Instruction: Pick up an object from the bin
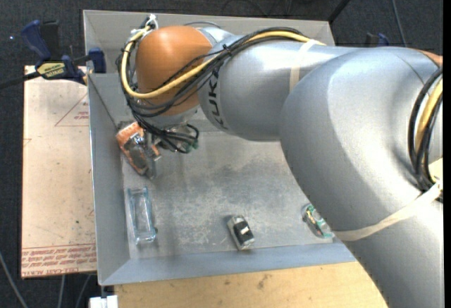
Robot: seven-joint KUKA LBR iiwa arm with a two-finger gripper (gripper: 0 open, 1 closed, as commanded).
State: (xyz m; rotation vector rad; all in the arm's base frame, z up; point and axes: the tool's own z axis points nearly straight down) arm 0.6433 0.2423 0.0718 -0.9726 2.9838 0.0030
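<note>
My gripper (145,156) is low at the bin's left side, under the orange wrist cover. Right against it, on its left, lies a small orange and brown thing (128,136) close to the left wall; I cannot tell whether it is held. A clear rectangular plastic piece (141,216) lies lengthwise on the floor below the gripper, near the front left corner.
A small black and silver block (241,232) lies near the front wall at the middle. A small green and white thing (317,222) peeks out beside the arm at the front right. The arm covers the bin's right and back parts.
</note>
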